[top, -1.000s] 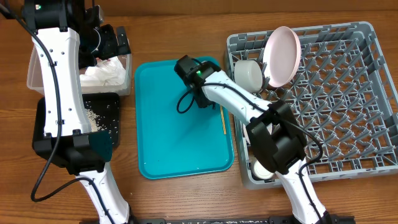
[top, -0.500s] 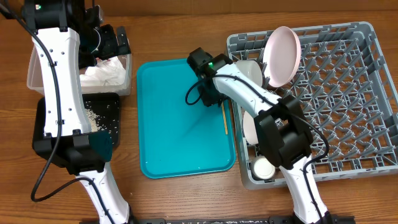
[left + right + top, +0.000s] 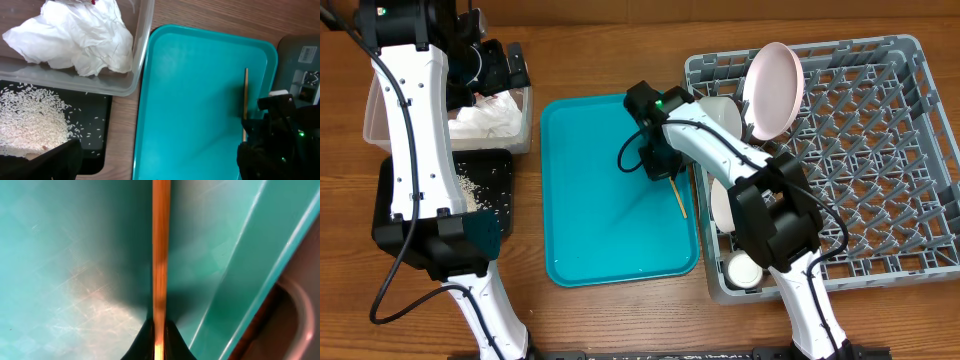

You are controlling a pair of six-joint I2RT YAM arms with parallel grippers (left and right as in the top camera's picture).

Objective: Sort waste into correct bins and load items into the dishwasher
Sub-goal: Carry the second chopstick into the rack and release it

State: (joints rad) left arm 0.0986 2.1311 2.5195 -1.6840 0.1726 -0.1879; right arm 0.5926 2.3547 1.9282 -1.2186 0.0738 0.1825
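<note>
My right gripper [image 3: 662, 168] is shut on a thin wooden chopstick [image 3: 678, 197] at the right side of the teal tray [image 3: 600, 220]. In the right wrist view the chopstick [image 3: 160, 245] runs straight out from between the shut jaws [image 3: 160, 342]. The chopstick also shows in the left wrist view [image 3: 245, 95]. My left gripper [image 3: 505, 65] hangs open and empty over the clear tub [image 3: 375, 110], which holds the white napkin [image 3: 80, 37] and a bit of red wrapper [image 3: 91, 2]. Rice [image 3: 30, 122] lies in the black tray [image 3: 97, 145].
The grey dish rack [image 3: 880, 200] stands at the right with the pink plate [image 3: 772, 90], a white cup [image 3: 720, 120] and white bowls [image 3: 722, 205] along its left side. The teal tray's raised rim [image 3: 250, 280] runs close beside the chopstick.
My right gripper moved a short way over the teal tray to the chopstick and shut on it. The chopstick now lies tilted. The left arm has not moved.
</note>
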